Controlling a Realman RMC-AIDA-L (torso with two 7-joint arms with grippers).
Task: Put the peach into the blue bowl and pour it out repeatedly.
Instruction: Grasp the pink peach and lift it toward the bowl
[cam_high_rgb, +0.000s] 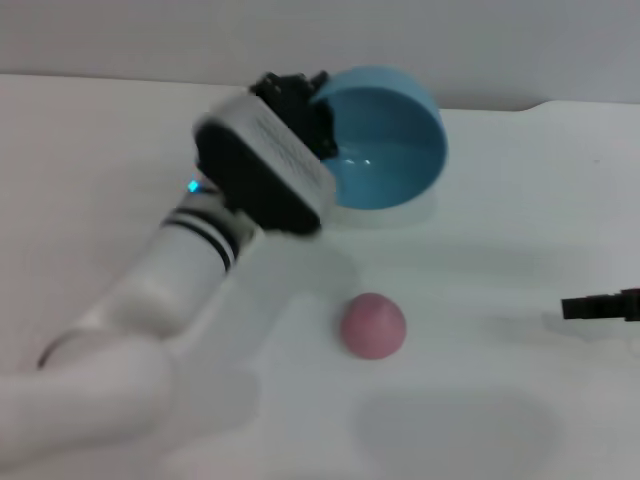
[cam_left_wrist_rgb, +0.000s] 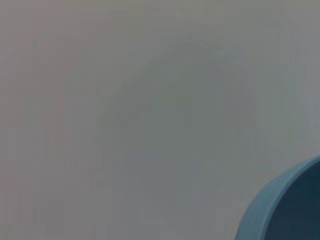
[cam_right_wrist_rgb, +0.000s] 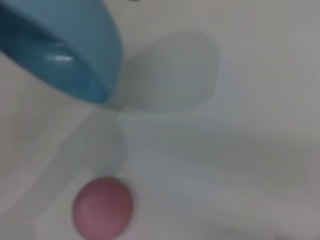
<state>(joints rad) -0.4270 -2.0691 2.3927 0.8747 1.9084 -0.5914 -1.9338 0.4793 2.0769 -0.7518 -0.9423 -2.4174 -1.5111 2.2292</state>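
Left gripper (cam_high_rgb: 312, 112): upper centre of frame, clamped on the rim of the blue bowl (cam_high_rgb: 385, 140), which is tilted, mouth facing the viewer. Peach (cam_high_rgb: 373, 325): on the table (cam_high_rgb: 500, 250), lower centre, well below bowl and gripper. Right gripper (cam_high_rgb: 600, 305): right edge; finger state indeterminate.

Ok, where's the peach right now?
In the head view the peach lies on the white table, out of the tilted blue bowl that the left pincer holds behind it.

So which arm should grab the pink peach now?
Probably the right. The left gripper is busy tipping the blue bowl, while the right gripper waits free beside the peach on the table.
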